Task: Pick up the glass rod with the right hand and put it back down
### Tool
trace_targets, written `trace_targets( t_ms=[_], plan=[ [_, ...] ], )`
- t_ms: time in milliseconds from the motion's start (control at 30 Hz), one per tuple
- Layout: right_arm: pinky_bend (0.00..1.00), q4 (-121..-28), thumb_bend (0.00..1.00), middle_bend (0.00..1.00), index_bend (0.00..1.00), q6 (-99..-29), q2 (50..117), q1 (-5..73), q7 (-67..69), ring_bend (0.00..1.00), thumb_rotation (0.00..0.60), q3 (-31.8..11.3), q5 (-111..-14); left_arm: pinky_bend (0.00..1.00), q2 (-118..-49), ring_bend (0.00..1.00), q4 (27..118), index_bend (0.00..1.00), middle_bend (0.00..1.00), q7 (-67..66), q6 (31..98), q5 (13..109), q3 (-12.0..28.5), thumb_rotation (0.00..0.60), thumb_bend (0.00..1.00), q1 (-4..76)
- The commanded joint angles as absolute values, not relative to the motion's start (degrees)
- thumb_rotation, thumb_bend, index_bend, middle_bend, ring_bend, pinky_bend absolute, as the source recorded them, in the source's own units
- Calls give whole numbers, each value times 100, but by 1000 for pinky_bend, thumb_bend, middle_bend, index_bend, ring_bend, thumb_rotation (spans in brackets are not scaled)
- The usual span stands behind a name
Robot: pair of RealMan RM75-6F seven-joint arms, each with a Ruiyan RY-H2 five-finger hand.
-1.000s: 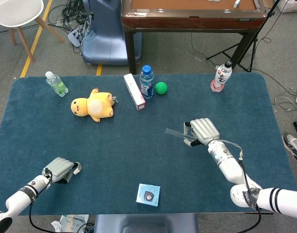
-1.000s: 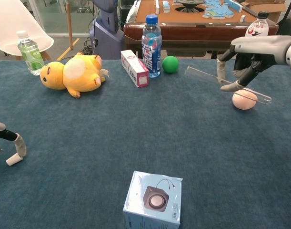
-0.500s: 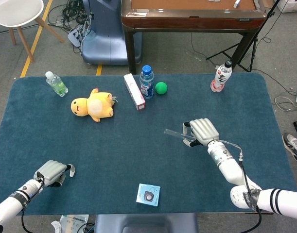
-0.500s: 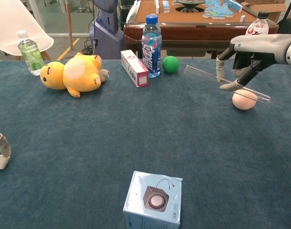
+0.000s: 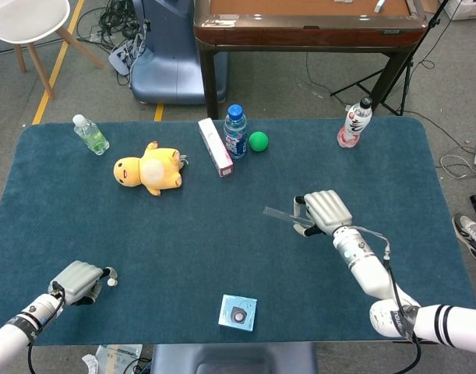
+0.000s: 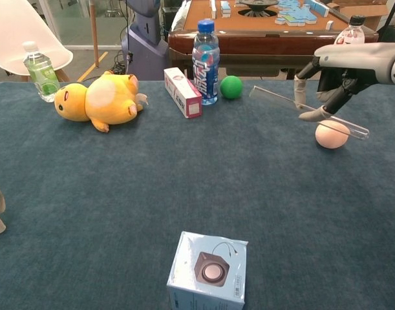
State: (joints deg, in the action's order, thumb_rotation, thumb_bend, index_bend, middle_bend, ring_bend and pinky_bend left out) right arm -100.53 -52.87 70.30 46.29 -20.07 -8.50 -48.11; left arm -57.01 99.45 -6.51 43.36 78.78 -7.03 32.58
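1. Chest view: we see the left hand at the near left edge, fingers curled on nothing; it has drawn back toward the near edge since earlier.
2. Farther right, our right hand pinches the glass rod above the table, over a peach ball. We should lower it level and clear of the ball before releasing; it has scarcely moved.

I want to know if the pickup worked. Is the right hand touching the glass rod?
Touching. The chest view shows the right hand pinching the glass rod between its fingertips, holding it up off the table.
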Motion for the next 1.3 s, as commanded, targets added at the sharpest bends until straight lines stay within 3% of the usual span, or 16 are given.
trace_targets(
  t_ms=[33,133,200,267,367,433,1300],
  plan=[
    [1000,-10051,497,1000,648,-5291,7023,4621,-1996,1000,600,-851,-4820,1000,-5709,1000,9938,272,1000,-577,4492,7947,-644,600,700,3210],
    [1000,-10037,497,1000,648,-5291,7020,4613,-1979,1000,600,-853,-4835,1000,-5799,1000,9810,270,995,-437,4804,8074,-562,600,665,3100],
    [1000,-10033,497,1000,648,-5289,7014,4604,-1962,1000,600,-854,-4845,1000,-5921,1000,9649,270,984,-391,5054,8190,-511,600,562,3012],
    [1000,-10024,497,1000,649,-5290,7011,4597,-1950,1000,600,-856,-4849,1000,-6029,1000,9522,279,974,-374,5220,8268,-488,600,395,2946],
    [1000,-10009,497,1000,649,-5283,7010,4587,-1935,1000,600,-853,-4854,1000,-6199,1000,9351,340,976,-382,5443,8394,-467,600,272,2858],
    [1000,-9997,497,1000,648,-5272,7016,4584,-1928,1000,600,-848,-4856,1000,-6334,1000,9222,372,980,-419,5600,8480,-454,600,243,2798],
    [1000,-9858,497,1000,649,-5196,7126,4593,-1919,1000,600,-829,-4787,1000,-7023,1000,8580,445,1000,-743,5613,8348,-441,600,225,2628]
  ],
)
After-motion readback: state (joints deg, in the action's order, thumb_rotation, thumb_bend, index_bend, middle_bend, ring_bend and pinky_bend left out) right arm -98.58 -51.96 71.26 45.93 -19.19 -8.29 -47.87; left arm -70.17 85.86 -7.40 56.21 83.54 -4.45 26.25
